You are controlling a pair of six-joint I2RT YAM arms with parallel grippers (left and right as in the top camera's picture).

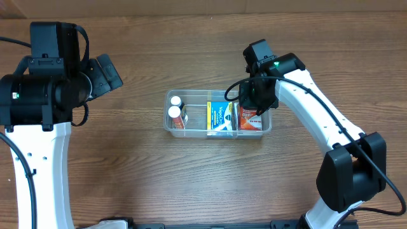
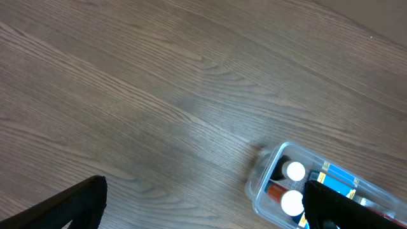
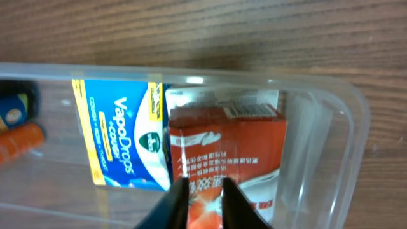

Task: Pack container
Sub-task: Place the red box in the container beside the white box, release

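The clear container (image 1: 168, 124) sits mid-table. It holds two white-capped bottles (image 1: 174, 112) at its left end, a blue VapoDrops box (image 1: 219, 118) in the middle and a red box (image 1: 252, 122) at its right end. My right gripper (image 1: 255, 102) hangs over the red box (image 3: 222, 137), inside the container's right end (image 3: 346, 121). Its fingers (image 3: 205, 191) are almost together, with nothing between them. The blue box (image 3: 121, 140) lies just left of them. My left gripper (image 2: 203, 210) is wide open and empty over bare table, left of the container (image 2: 261, 184).
Wooden tabletop surrounds the container on all sides. The left arm's base and body (image 1: 38, 95) stand at the far left. The right arm's base (image 1: 350, 172) stands at the lower right.
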